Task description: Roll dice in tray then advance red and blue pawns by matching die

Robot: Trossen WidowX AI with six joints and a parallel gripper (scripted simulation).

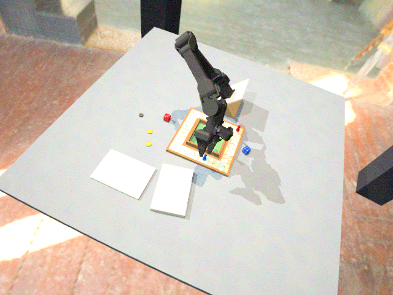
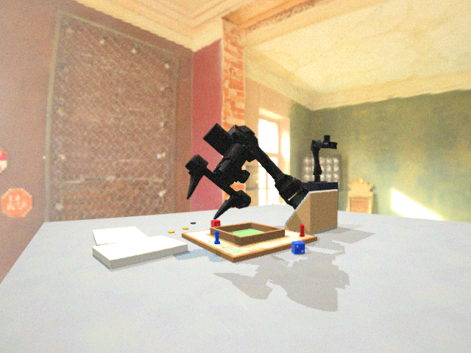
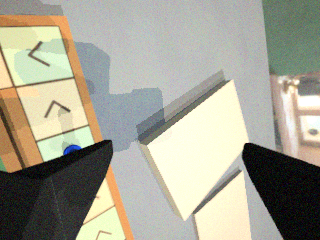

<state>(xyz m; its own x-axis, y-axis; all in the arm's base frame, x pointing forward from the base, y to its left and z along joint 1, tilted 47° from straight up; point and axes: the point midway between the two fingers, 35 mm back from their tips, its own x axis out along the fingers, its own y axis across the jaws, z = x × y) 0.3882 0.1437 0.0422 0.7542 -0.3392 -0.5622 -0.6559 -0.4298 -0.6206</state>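
Your end effector (image 1: 205, 153) (image 2: 201, 208) (image 3: 176, 148)'s wide open, so I'd lift clear of the blue pawn (image 1: 204, 157) (image 2: 217, 238) (image 3: 72, 149) below it before swinging over and squaring up on either die.

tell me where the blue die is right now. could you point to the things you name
The blue die (image 1: 246, 150) (image 2: 298, 247) sits on the table, off the board, just outside the edge nearest the red pawn (image 1: 238, 128) (image 2: 302, 231) in the top view.
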